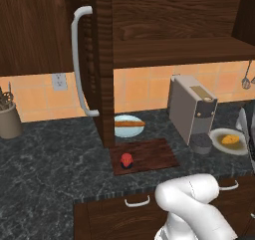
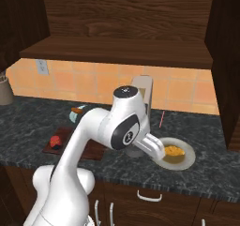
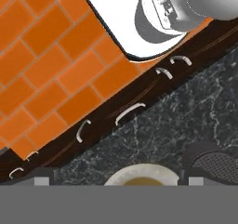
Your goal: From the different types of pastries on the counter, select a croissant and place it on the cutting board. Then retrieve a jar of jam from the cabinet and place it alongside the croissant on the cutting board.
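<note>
Hand view: hand (image 3: 119, 183) over croissant (image 3: 139, 182) on plate (image 3: 122, 174); finger spread unclear, touching nothing visible.

A silver coffee machine (image 1: 191, 112) stands just left of the gripper, a pale plate (image 1: 217, 135) directly beneath it. A blue plate (image 1: 128, 130) sits farther left, a utensil crock (image 1: 9, 118) well beyond that.

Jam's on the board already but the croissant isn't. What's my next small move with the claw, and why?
Probably lower the claw toward the croissant and centre on it. It lies on the white plate right of the coffee machine, while the cutting board holds only the jam jar. The hand view catches just the plate's rim.
</note>
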Robot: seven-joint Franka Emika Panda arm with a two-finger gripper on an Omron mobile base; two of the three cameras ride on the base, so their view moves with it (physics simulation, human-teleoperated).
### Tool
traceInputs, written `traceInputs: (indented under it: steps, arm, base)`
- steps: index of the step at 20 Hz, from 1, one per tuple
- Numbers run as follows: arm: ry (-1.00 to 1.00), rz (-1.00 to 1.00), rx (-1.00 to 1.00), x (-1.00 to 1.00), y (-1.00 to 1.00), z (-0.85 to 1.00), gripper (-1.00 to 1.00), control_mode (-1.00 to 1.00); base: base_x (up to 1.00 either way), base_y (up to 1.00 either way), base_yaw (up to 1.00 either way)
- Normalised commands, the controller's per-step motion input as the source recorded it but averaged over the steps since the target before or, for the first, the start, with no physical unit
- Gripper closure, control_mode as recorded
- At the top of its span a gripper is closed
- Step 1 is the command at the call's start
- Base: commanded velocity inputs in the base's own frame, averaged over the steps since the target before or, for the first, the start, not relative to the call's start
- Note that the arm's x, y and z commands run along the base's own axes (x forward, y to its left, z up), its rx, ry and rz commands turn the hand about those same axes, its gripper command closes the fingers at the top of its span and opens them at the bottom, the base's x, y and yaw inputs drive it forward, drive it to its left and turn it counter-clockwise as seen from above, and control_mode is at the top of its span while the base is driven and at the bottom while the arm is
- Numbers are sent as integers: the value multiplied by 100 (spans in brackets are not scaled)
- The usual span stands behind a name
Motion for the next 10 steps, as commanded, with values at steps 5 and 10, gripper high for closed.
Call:
traceInputs:
  steps: [5,10]
  arm:
    - [-1,-5,-3,60,-28,-10,-100,-100]
    - [1,-1,0,44,-81,-10,-100,-100]
  base:
    - [0,0,0]
    - [0,0,0]
